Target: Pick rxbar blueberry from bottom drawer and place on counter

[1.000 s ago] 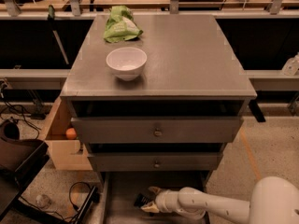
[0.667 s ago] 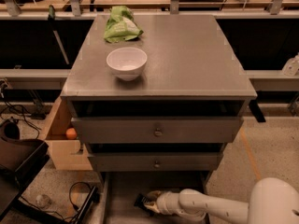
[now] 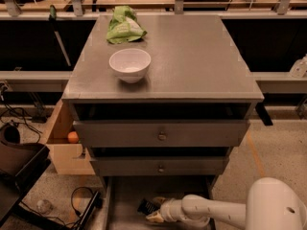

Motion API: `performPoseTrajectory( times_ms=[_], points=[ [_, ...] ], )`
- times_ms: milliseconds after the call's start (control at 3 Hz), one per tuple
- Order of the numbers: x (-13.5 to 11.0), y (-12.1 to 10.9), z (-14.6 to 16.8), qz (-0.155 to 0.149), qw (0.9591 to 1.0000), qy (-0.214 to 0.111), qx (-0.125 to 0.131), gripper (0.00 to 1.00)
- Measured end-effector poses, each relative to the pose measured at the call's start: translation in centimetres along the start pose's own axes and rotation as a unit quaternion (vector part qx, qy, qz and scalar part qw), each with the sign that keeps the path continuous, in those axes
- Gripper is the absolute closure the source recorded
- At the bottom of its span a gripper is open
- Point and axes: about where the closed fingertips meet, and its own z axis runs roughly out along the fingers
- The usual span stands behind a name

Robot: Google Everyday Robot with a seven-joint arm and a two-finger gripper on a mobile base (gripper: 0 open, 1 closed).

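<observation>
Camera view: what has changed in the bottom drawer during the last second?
The gripper on the white arm has sunk slightly in the wide shallow grey metal bottom drawer, right beside the small dark-wrapped rxbar blueberry, which barely shifted. The white bowl, the green snack bag and the flat grey metal counter stayed put.

Single camera, high in front, looking down: counter point(image 3: 192, 56) well beyond the gripper point(image 3: 154, 210). Gripper's nearest the lens, inside the bottom drawer point(image 3: 125, 199).

My gripper point(image 3: 153, 210), low in the bottom drawer point(image 3: 125, 195), has slipped slightly toward the drawer's front, and the rxbar blueberry point(image 3: 146, 206) at its tip barely shifted.
</observation>
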Motion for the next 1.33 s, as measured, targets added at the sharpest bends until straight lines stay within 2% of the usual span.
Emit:
performPoseTrajectory(
  times_ms=[1000,1333],
  points=[
    [1.7,0.4,1.8,0.006,0.9992,0.036,-0.019,0.42],
    [2.0,0.3,2.2,0.007,0.9988,0.043,-0.024,0.36]
  ],
)
